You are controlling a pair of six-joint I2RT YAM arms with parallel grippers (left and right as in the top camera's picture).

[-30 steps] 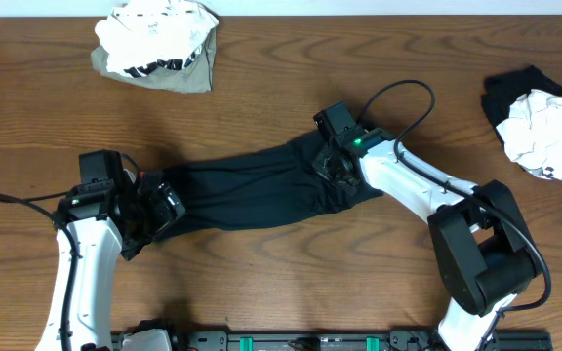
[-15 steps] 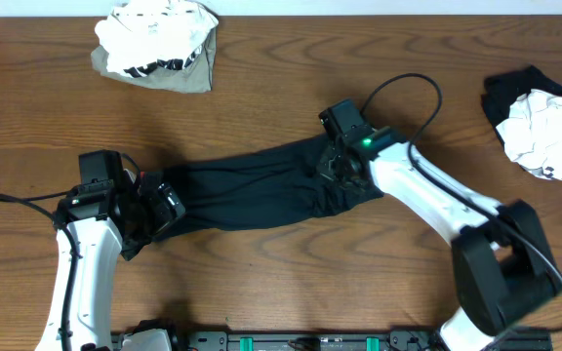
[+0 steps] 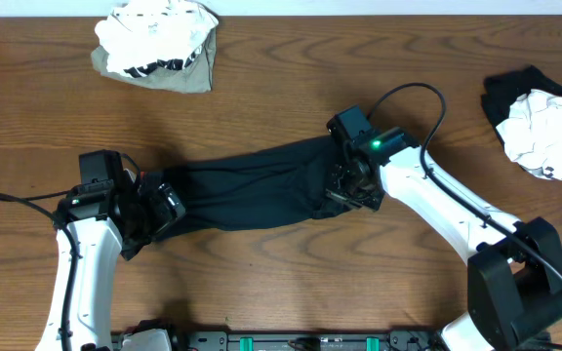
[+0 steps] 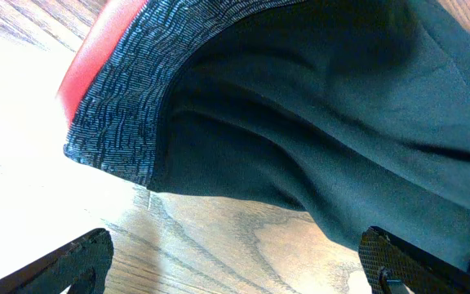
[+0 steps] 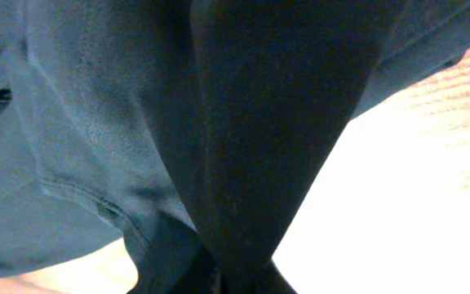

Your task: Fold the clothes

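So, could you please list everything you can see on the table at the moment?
black garment: one, black with a grey band and red edge at its left end, stretched across the table's middle.
white and olive-grey pile: one, white with black print over olive-grey, top left of the overhead view.
white and black pile: one, crumpled white on black, right edge.
table: one, brown wood, under everything.
left gripper: one, black, open at the garment's banded end.
right gripper: one, black, shut on the garment's right end.
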